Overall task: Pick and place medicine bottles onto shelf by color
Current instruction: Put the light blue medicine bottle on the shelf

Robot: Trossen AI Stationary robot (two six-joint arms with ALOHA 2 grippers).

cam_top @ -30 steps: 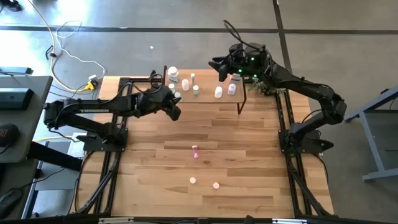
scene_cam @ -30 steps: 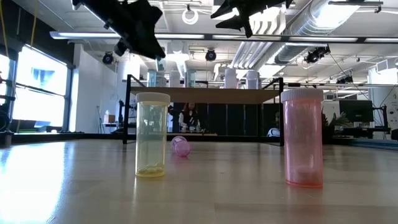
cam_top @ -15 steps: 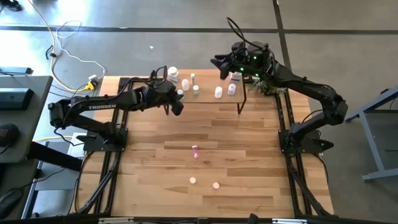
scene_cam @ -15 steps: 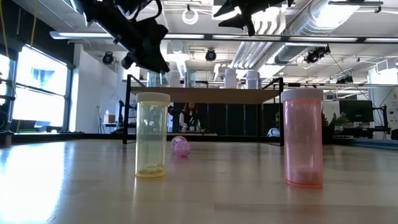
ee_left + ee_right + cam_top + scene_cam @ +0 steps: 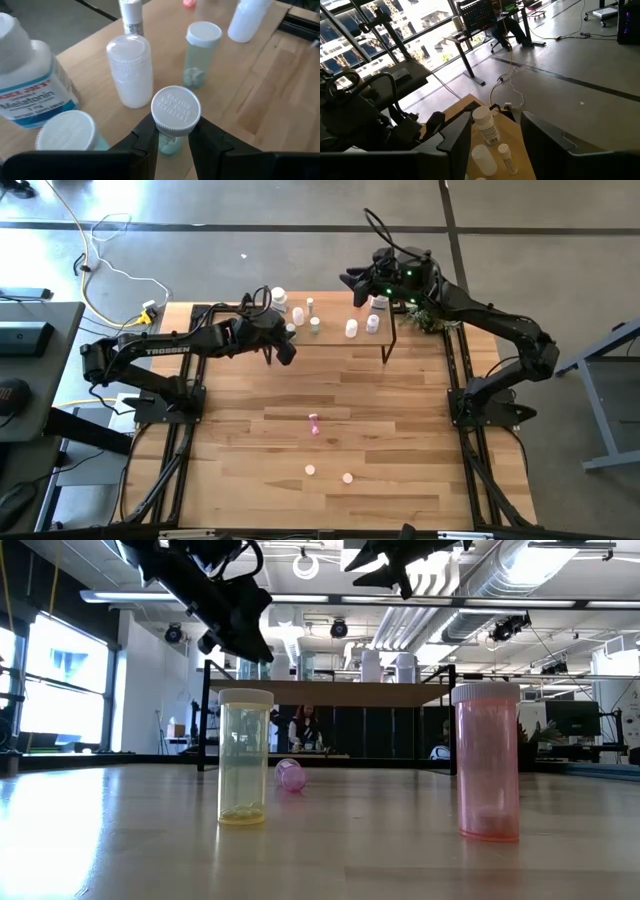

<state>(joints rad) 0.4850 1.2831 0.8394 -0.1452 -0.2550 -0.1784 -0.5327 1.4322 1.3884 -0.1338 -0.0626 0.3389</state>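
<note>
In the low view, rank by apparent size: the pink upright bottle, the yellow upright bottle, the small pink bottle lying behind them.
1. pink upright bottle, nearest the camera, so partly perspective
2. yellow upright bottle
3. small pink bottle, farther back, so its true size is unsure

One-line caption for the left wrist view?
Left gripper shut on a green bottle among other bottles on the shelf.

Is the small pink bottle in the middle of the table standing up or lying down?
Lying down. The small pink bottle rests on its side on the table, round end toward the low camera.
</note>
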